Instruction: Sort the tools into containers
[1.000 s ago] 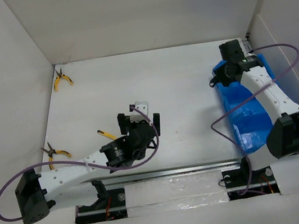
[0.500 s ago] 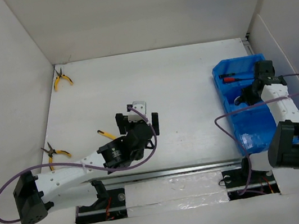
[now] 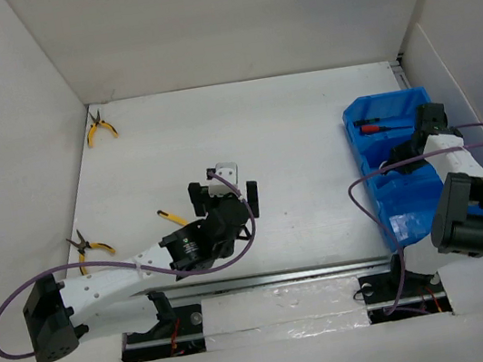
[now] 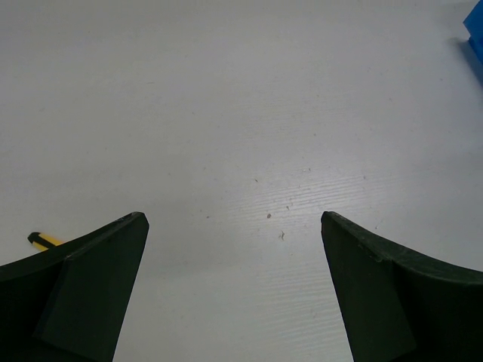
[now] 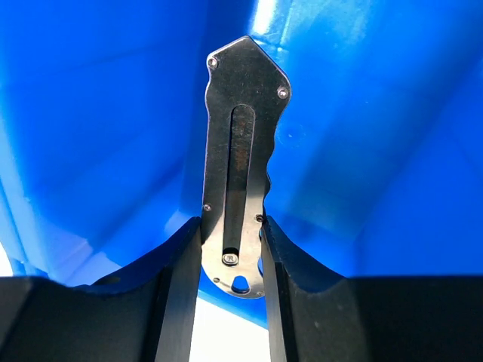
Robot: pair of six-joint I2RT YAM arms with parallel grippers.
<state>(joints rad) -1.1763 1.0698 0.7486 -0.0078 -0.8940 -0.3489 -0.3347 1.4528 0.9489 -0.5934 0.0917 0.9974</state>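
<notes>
White surface (image 4: 241,113), blue bin (image 5: 98,113) ahead: right hand (image 5: 230,226) pinches a metal knife (image 5: 245,98) by its narrow edges, stiff and probably slippery; left hand (image 4: 232,219) spread.

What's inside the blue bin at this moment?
A red-handled screwdriver lies in the bin's far compartment. The right gripper holds the knife inside it. The right arm hides the middle compartments' contents.

Blue divided plastic bin (image 3: 360,107) lies right of frame, grey metal utility knife (image 5: 240,151) pointing into it; yellow-handled pliers (image 3: 99,127) upper left, second pliers (image 3: 87,248) lower left.
</notes>
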